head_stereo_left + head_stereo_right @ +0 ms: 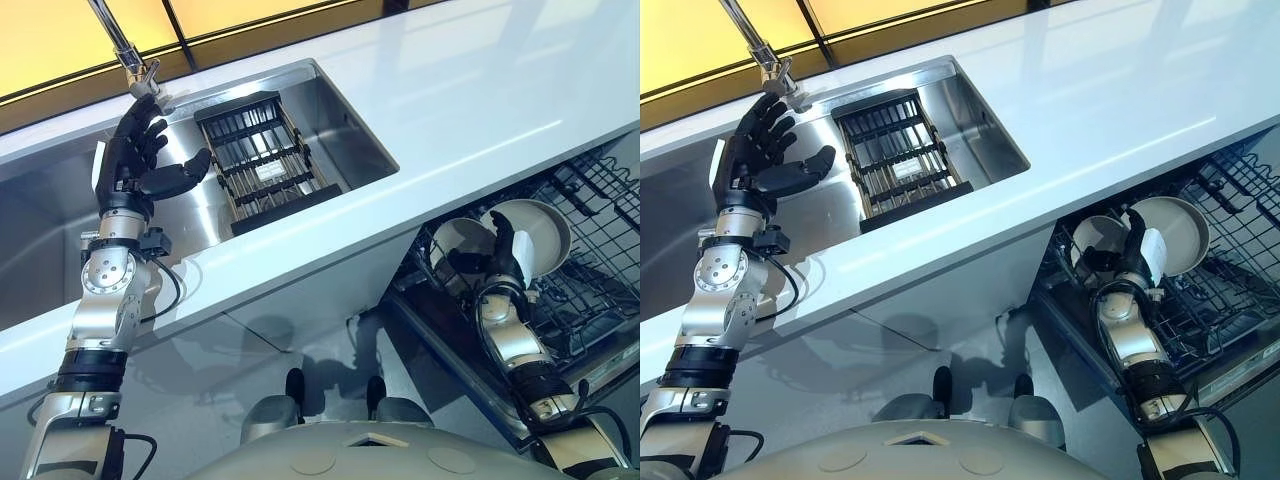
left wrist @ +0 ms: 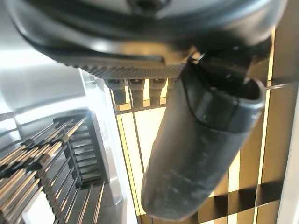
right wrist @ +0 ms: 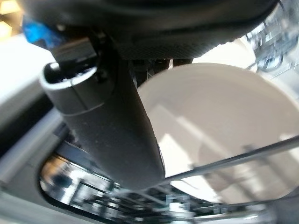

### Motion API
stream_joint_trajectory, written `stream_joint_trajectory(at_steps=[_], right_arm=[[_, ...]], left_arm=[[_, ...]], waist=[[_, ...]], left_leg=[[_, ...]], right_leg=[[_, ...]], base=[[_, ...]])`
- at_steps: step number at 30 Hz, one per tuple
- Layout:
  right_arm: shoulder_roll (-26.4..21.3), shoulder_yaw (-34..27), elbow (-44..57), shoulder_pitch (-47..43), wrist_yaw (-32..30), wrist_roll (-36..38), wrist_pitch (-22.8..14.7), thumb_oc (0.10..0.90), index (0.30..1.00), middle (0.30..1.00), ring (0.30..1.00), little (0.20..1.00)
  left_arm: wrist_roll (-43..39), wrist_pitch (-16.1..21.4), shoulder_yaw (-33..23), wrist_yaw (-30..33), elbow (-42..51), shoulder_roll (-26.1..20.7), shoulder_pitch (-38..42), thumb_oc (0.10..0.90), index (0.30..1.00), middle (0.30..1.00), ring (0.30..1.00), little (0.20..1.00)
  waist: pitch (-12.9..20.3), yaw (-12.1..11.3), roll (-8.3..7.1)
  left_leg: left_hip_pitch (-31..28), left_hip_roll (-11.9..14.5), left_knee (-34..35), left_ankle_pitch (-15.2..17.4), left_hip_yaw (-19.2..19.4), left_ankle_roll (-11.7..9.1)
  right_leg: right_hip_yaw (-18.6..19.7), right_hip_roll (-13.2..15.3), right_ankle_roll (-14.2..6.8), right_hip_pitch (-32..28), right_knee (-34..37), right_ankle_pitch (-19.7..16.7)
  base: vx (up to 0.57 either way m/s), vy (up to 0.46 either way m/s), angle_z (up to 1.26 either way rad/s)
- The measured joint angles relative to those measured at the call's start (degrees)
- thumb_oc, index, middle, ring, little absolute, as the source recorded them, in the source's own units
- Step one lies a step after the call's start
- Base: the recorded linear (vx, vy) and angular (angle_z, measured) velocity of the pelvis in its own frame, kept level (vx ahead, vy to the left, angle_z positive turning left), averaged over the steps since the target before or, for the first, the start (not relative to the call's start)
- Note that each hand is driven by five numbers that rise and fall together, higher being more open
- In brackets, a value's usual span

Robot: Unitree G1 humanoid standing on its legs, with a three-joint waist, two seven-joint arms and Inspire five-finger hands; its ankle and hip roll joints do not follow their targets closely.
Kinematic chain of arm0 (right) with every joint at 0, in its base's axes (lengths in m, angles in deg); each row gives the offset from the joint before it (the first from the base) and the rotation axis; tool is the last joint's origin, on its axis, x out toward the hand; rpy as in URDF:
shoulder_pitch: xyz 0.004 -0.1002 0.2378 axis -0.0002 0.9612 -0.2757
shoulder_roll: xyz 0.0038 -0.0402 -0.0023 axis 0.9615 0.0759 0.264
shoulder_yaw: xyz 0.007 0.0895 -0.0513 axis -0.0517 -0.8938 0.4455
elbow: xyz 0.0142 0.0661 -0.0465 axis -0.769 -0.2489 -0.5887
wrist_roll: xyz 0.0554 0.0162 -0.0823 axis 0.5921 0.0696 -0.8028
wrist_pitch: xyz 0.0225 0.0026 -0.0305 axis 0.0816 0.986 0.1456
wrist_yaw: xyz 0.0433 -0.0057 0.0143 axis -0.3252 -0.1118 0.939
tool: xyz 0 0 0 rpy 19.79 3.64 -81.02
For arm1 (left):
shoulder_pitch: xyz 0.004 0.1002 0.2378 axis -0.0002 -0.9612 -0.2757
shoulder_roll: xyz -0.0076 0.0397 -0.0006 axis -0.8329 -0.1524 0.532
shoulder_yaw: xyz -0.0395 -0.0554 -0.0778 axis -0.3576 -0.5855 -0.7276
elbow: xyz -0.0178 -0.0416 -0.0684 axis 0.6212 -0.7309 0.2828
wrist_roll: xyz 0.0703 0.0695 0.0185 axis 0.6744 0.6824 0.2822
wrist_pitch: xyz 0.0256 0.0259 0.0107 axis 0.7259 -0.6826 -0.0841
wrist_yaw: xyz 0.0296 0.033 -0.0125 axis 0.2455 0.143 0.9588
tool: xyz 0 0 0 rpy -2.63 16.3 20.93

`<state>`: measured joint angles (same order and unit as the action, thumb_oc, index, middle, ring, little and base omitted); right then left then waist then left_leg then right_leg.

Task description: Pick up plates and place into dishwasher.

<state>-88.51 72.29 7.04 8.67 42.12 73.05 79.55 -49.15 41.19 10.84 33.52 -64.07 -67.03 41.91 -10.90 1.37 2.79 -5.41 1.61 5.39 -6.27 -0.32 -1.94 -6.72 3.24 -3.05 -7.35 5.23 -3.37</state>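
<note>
A white plate (image 1: 545, 230) stands on edge in the open dishwasher's lower rack (image 1: 600, 290) at the lower right. My right hand (image 1: 500, 258) reaches up beside it. In the right wrist view the thumb (image 3: 112, 135) lies across the plate's face (image 3: 219, 121) and the fingers sit past its rim, not pinching it. A second white dish (image 1: 458, 238) stands just left of the hand. My left hand (image 1: 135, 160) is raised over the sink (image 1: 350, 120), open with fingers spread, holding nothing. Its thumb (image 2: 196, 154) shows straight in the left wrist view.
A black dish rack (image 1: 262, 160) sits in the steel sink, with no plates seen in it. The faucet (image 1: 125, 45) rises just above my left hand. The white counter (image 1: 480, 90) runs between the sink and the dishwasher below it.
</note>
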Motion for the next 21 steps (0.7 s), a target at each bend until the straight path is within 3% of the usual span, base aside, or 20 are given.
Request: stream_joint_trajectory(at_steps=[3, 8, 14, 17, 21], right_arm=[[1.8, -3.9, 3.7, 0.1, -2.9, 4.9, -5.3, 0.800, 0.900, 0.900, 0.900, 0.900], [2.0, -10.1, 6.2, 0.9, -4.0, 8.3, -10.7, 0.800, 0.900, 0.900, 0.900, 0.900], [5.5, -16.9, 7.6, 7.8, -4.4, 10.7, -17.8, 0.800, 0.900, 0.900, 0.900, 0.900], [7.0, -17.3, 6.2, 10.9, -3.5, 13.1, -19.2, 0.800, 0.900, 0.900, 0.900, 0.900], [7.5, -17.3, -3.2, 12.3, 1.6, 19.1, -20.6, 0.800, 0.900, 0.900, 0.900, 0.900]], left_arm=[[0.0, 0.0, 0.0, 0.1, 0.0, 0.3, -0.1, 0.800, 0.900, 0.900, 0.900, 0.900], [0.0, 0.0, -0.1, 0.2, 0.0, 0.3, -0.6, 0.800, 0.900, 0.900, 0.900, 0.900], [0.0, 0.0, -0.8, 0.5, 0.1, 1.4, -3.2, 0.800, 0.900, 0.900, 0.900, 0.900], [0.1, 0.0, -0.8, 0.5, 0.1, 1.4, -4.0, 0.800, 0.900, 0.900, 0.900, 0.900], [0.0, 0.0, -0.8, 0.2, 0.1, 1.4, -3.8, 0.800, 0.900, 0.900, 0.900, 0.900]], waist=[[-0.4, 0.5, 0.22], [-0.4, 0.9, 0.19], [-0.4, 3.9, 0.18], [-0.4, 5.8, 0.18], [-0.4, 7.0, 0.18]], left_leg=[[0.0, 0.0, 0.0, 0.0, 0.4, 0.0], [-0.2, 0.0, 0.0, 0.4, 2.1, 0.1], [-0.7, 0.1, 0.0, 1.0, 3.6, 0.1], [-1.0, 0.1, 0.0, 1.2, 4.3, 0.1], [-1.2, 0.3, 0.0, 1.3, 4.6, 0.0]], right_leg=[[0.7, 0.0, 0.0, 0.1, 0.0, 0.0], [2.9, 0.0, 0.0, 0.7, 0.0, 0.0], [4.4, -0.1, 0.2, 1.0, 0.0, -0.2], [4.7, -0.1, 0.2, 1.0, 0.0, -0.2], [4.9, -0.2, -0.1, 0.9, 0.0, 0.0]], base=[[-0.04, 0.018, -0.05], [-0.02, 0.010, -0.15], [-0.02, 0.001, -0.14], [-0.02, -0.010, -0.13], [-0.02, -0.047, -0.04]])
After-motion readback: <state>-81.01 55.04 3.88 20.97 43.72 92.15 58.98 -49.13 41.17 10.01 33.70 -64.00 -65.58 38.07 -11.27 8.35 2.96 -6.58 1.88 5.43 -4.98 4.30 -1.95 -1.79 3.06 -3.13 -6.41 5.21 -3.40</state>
